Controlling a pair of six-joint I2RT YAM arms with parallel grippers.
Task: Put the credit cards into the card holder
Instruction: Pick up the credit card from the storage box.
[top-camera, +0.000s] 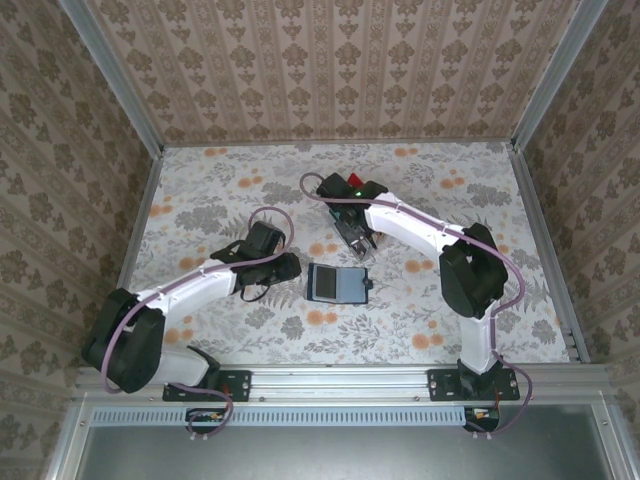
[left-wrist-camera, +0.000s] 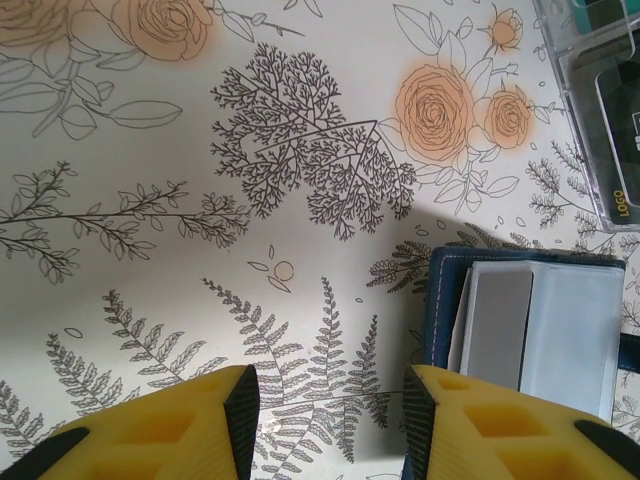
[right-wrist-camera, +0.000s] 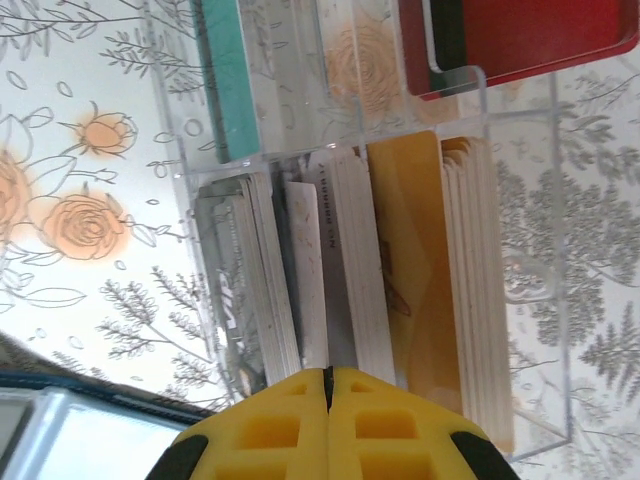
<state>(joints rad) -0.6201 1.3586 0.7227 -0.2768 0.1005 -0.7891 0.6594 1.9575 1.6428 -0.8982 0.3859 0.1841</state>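
Left fingers (left-wrist-camera: 150, 435) parted beside card holder (left-wrist-camera: 445, 300) | right fingers (right-wrist-camera: 265, 430) clenched at credit cards (right-wrist-camera: 400, 270)

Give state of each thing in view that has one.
card holder: open, lying flat on the table, pale inside up.
clear rack: slots stocked with cards.
credit cards: on edge in the rack.
left tool: open, empty, over the table beside the card holder.
right tool: shut, at the racked cards' edges; can't tell if one is pinched.
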